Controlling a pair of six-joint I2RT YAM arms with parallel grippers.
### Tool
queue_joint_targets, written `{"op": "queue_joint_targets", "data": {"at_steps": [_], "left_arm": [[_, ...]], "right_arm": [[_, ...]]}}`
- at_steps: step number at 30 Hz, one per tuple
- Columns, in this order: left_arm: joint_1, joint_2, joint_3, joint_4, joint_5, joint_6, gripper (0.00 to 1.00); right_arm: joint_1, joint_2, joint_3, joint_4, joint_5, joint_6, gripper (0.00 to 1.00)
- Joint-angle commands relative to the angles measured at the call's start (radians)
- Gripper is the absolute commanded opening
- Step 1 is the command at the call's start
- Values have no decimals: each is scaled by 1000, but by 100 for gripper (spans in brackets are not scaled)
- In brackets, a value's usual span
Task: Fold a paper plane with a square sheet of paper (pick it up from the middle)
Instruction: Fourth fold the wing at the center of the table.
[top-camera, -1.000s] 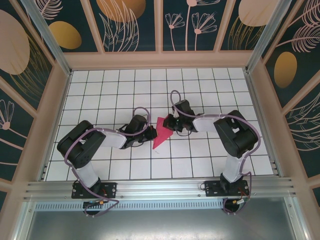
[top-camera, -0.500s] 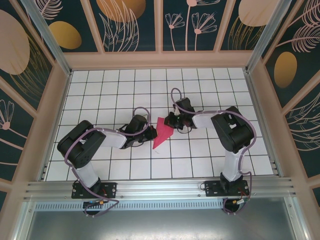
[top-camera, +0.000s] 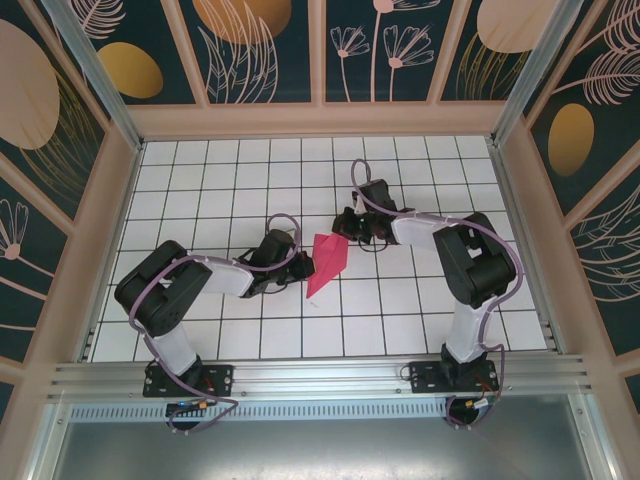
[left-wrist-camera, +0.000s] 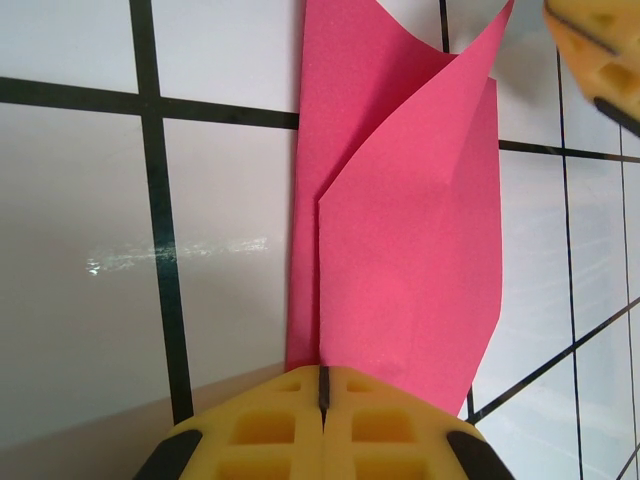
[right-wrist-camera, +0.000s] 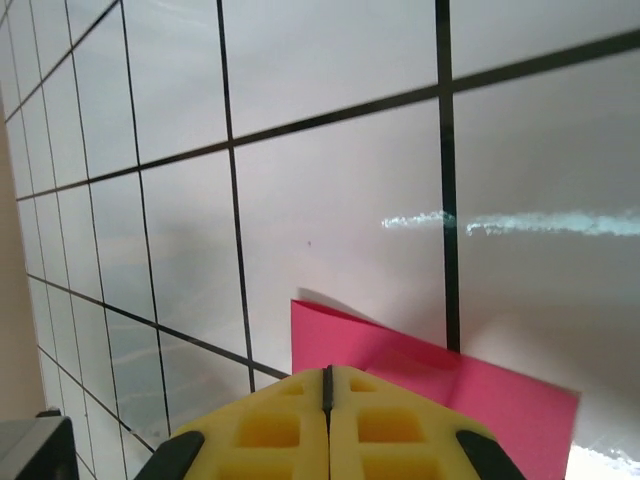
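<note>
The pink paper (top-camera: 326, 262) lay near the middle of the white tiled table (top-camera: 230, 170), already folded into a narrow shape that was wider at its far end and tapered to a point at its near end, its long axis running roughly near to far with a slight lean to the right. It sat between the two grippers. The left gripper (top-camera: 302, 266) reached in from the left and met the paper's left edge, while the right gripper (top-camera: 345, 232) came in from the right at the paper's far right corner. In the left wrist view the left gripper (left-wrist-camera: 322, 395) had its yellow fingers pressed together with no gap, their tips right at the edge of the paper (left-wrist-camera: 410, 250). An upper layer overlapped a lower strip along a straight edge that ran into the seam between the fingers, and the far tip of that layer curled up off the table. Whether any paper was nipped between them could not be told. A yellow fingertip (left-wrist-camera: 600, 40) of the right gripper showed just beside that raised tip. In the right wrist view the right gripper (right-wrist-camera: 328, 390) was likewise closed tight, with a corner of the paper (right-wrist-camera: 480, 385) raised off the table just ahead of its tips. Whether they gripped it was unclear.
</note>
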Motion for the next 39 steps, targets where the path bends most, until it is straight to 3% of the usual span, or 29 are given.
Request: {"op": "queue_joint_targets", "data": {"at_steps": [1,14,21,33,39], "left_arm": [[0,76,-22,-151,-53,29,0],[0,67,-31,-147,-48,25,0],[0,57,-53,-140,-53,20,0],[-1,62,-62,-127,-47,15,0],[0,50,-61,-138,-55,16,0]], "right_arm": [[-1,2,9,-18,-23,-16,8],[-4,134,32,-41,62,-20,7],[-2,125,102,-169,186,-34,7],[-38,172,157,-136,84,-71,8],[-56,86,169,-123,24,-96,11]]}}
